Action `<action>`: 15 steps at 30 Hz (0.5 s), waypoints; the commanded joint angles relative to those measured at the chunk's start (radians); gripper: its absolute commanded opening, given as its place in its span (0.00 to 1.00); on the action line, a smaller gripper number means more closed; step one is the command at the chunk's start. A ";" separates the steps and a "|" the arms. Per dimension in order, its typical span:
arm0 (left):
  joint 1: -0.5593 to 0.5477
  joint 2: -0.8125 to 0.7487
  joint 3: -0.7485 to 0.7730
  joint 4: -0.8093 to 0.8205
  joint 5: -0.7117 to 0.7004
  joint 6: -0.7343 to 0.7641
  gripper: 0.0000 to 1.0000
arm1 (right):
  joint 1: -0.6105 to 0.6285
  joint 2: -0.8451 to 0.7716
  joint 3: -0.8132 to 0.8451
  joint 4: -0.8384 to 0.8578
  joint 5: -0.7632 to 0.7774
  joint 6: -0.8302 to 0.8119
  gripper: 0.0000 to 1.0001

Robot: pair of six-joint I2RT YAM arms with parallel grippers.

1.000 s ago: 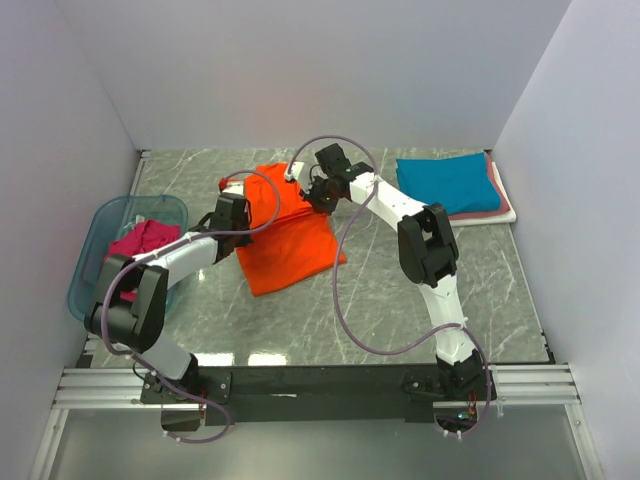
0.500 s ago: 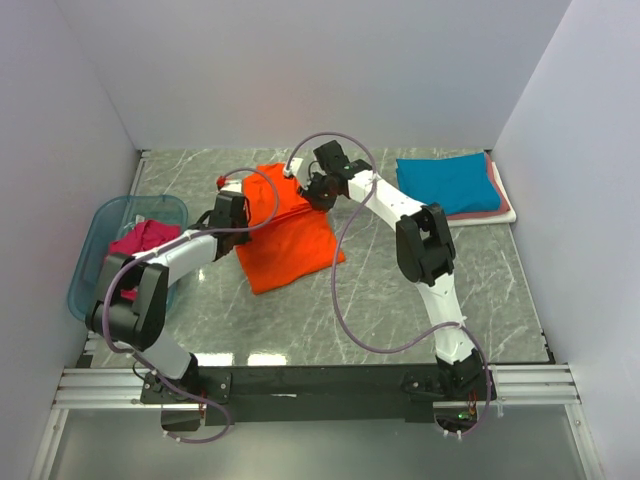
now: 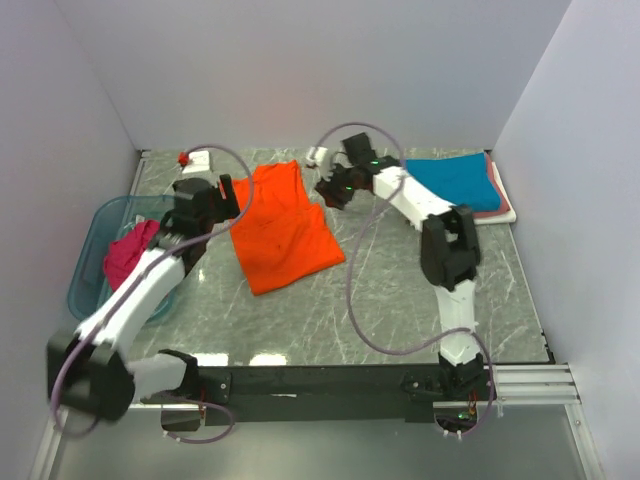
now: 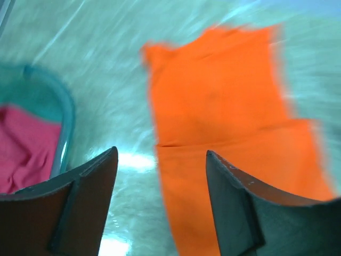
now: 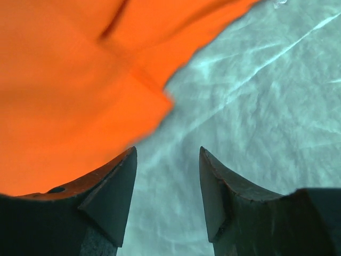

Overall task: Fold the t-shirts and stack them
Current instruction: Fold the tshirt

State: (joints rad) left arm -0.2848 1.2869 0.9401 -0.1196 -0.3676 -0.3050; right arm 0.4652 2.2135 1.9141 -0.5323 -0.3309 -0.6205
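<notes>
By the blue tub (image 3: 90, 235) with the magenta t-shirt (image 3: 128, 252) in it, the left gripper (image 4: 161, 160) is open and empty. The orange t-shirt (image 3: 283, 228) lies partly folded in the middle of the table (image 3: 400, 290), and I think its top flap could slide or bunch if a gripper pinches only one layer. The right gripper (image 5: 167, 154) is open and empty too, by the shirt's right edge

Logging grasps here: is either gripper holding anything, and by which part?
Nothing is held: the left gripper and right gripper are open, with the orange t-shirt lying loose.
</notes>
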 commanded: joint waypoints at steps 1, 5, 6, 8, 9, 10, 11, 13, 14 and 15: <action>-0.011 -0.204 -0.077 -0.012 0.281 0.099 0.77 | -0.079 -0.224 -0.178 -0.099 -0.370 -0.317 0.58; -0.204 -0.346 -0.205 -0.049 0.371 0.211 0.95 | -0.085 -0.460 -0.543 -0.232 -0.416 -0.919 0.63; -0.246 -0.363 -0.225 -0.061 0.319 0.234 0.93 | -0.077 -0.497 -0.616 -0.188 -0.396 -0.980 0.64; -0.362 -0.396 -0.276 -0.106 0.293 0.339 0.90 | -0.053 -0.570 -0.765 -0.050 -0.354 -0.983 0.65; -0.401 -0.400 -0.287 -0.123 0.285 0.377 0.87 | -0.050 -0.583 -0.792 -0.019 -0.350 -0.973 0.65; -0.466 -0.396 -0.305 -0.139 0.238 0.409 0.87 | -0.048 -0.597 -0.819 0.027 -0.359 -0.960 0.65; -0.493 -0.390 -0.308 -0.158 0.217 0.469 0.87 | -0.048 -0.598 -0.822 0.037 -0.373 -0.943 0.65; -0.525 -0.351 -0.326 -0.209 0.155 0.526 0.88 | -0.049 -0.595 -0.808 0.032 -0.373 -0.909 0.68; -0.537 -0.331 -0.334 -0.221 0.142 0.578 0.87 | -0.048 -0.592 -0.803 0.025 -0.376 -0.906 0.68; -0.539 -0.296 -0.343 -0.227 0.133 0.595 0.86 | -0.048 -0.592 -0.799 0.020 -0.379 -0.901 0.68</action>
State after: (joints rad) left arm -0.8070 0.9447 0.6094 -0.2844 -0.1516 0.1204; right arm 0.4271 1.6459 1.0843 -0.5941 -0.6712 -1.4853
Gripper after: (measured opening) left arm 0.871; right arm 0.677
